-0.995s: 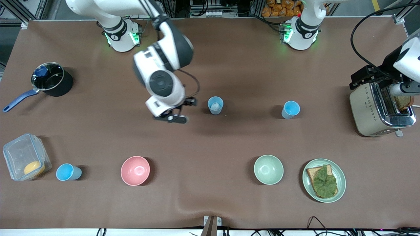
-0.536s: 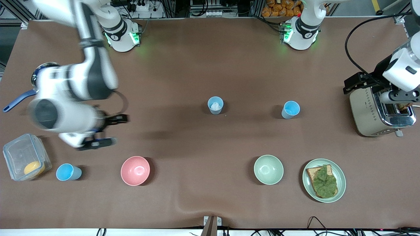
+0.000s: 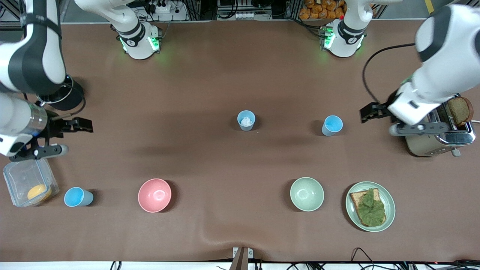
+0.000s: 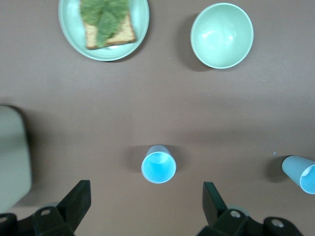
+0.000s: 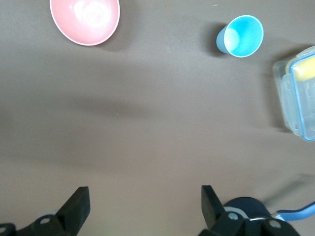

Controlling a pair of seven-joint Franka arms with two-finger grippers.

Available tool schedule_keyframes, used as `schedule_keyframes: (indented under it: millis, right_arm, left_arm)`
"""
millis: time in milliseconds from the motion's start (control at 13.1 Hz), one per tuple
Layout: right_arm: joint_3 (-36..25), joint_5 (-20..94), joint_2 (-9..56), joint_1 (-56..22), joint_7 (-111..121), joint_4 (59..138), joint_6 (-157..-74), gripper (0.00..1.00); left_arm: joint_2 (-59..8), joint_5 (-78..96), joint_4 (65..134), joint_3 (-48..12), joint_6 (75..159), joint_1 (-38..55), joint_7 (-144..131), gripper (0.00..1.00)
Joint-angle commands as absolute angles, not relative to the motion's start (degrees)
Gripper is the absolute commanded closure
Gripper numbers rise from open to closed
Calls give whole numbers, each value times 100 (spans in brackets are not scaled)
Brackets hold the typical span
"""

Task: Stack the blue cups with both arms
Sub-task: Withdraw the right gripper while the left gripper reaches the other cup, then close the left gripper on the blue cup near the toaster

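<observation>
On the table [image 3: 225, 75], three blue cups [image 3: 246, 120].

Three small tapered light-blue plastic cups stand upright and apart on the brown table [image 3: 225, 75], none stacked. The cup with a white bit inside [image 3: 246, 120] sits near the table's middle. The second cup [image 3: 332, 125], empty and brighter blue inside, stands beside it toward the left arm's end, at about the same depth; in the left wrist view it [image 4: 158, 164] shows its open mouth. The third cup [image 3: 77, 197] stands much nearer the front camera, toward the right arm's end, also empty.
</observation>
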State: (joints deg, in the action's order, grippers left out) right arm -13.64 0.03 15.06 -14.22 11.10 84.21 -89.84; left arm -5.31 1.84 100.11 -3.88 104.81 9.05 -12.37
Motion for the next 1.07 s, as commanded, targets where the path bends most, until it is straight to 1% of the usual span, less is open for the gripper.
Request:
schedule_keyframes:
  millis: [0, 77, 153, 306, 459, 766, 995]
  right_arm:
    - [-310, -237, 514, -293, 1046, 10047, -10433, 0]
    - [-203, -229, 214, -160, 1046, 10577, -11085, 0]
    - [-193, -229, 124, -97, 1028, 10660, -11144, 0]
    - [-167, -80, -122, 8, 898, 10635, -10708, 0]
    - [-106, -9, -132, 9, 459, 10346, -10092, 0]
    - [-88, 18, -62, 131, 465, 9889, -10150, 0]
    - [114, 9, 9, 167, 528, 9669, -9801, 0]
  left_arm:
    - [-422, 141, 10781, -448, 11264, 1098, -1528, 0]
    - [-439, 202, 11054, -518, 11546, 1125, -1625, 0]
    - [-474, 254, 11300, -571, 11749, 1125, -1652, 0]
    - [-536, 509, 11688, -580, 12083, 1125, -1652, 0]
    - [-615, 527, 12031, -606, 12400, 1151, -1644, 0]
    - [-835, 719, 12681, -606, 13076, 1344, -1644, 0]
    - [-949, 773, 13068, -606, 13683, 1371, -1626, 0]
